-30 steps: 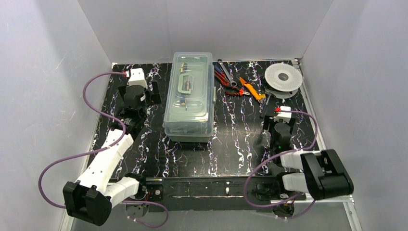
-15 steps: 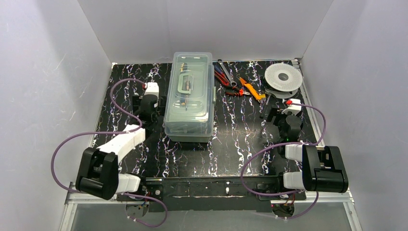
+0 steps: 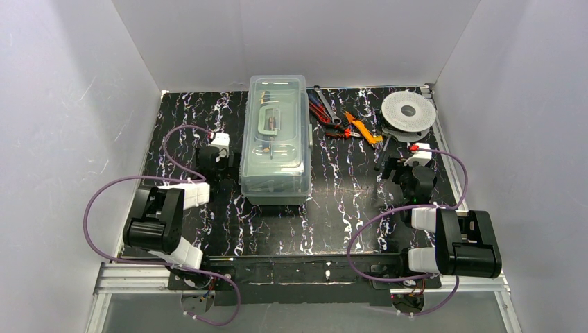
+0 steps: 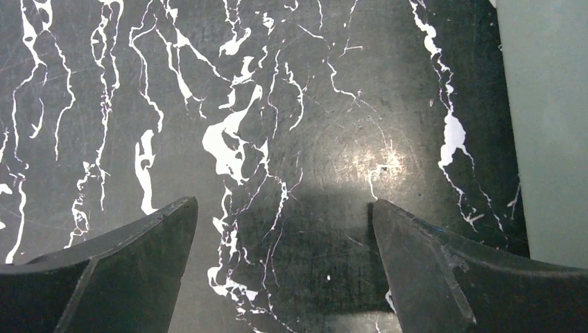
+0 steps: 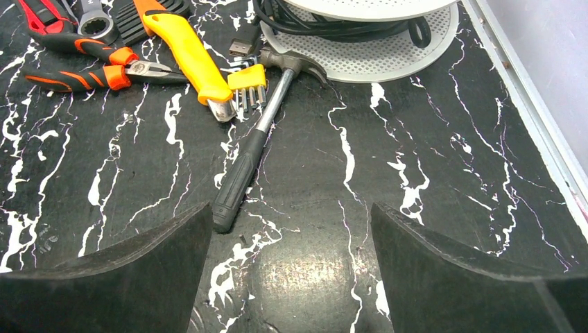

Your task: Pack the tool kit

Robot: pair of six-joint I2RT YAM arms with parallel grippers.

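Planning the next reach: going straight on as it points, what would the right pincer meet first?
Probably the hammer, lying slantwise just ahead of the right pincer; the white spool lies beyond. Height is unclear.

Tools [image 3: 340,119] and spool [image 3: 408,109] right of tool kit [image 3: 274,139]

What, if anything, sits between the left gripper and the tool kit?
Nothing visible. The left gripper, jaws open, hangs over bare table beside the left wall of the tool kit. The loose tools lie on its right.
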